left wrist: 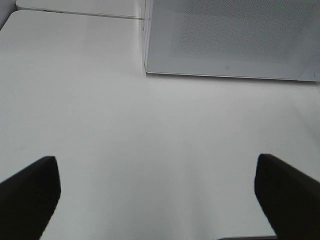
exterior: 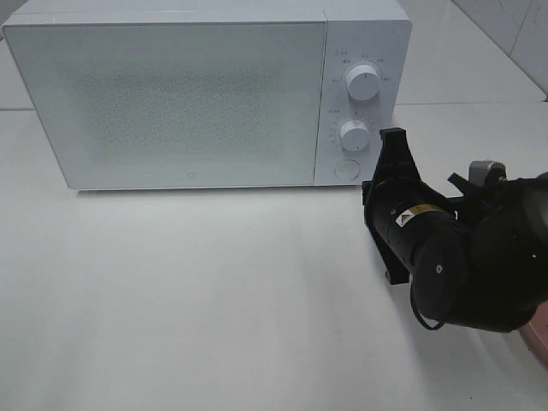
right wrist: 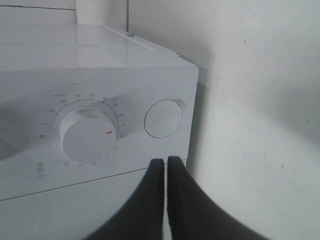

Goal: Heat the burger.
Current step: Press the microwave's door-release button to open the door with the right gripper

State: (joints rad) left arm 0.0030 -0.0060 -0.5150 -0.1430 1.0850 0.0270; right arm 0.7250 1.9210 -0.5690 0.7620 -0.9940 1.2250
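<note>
On the white table [exterior: 214, 300], a white microwave [exterior: 171, 94] stands with its door [exterior: 171, 111] closed. At its control panel, the right gripper [right wrist: 166, 162], fingers pressed together and holding nothing, points near the lower dial [right wrist: 89, 134] and the round button [right wrist: 163, 118]; contact cannot be told. Before the door, the left gripper [left wrist: 156, 160] hangs over the table, jaws spread wide. The burger shows in no view.

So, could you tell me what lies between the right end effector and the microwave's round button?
Nothing stands there: the right wrist view shows only bare white control panel between the shut right end effector and the round button.
</note>
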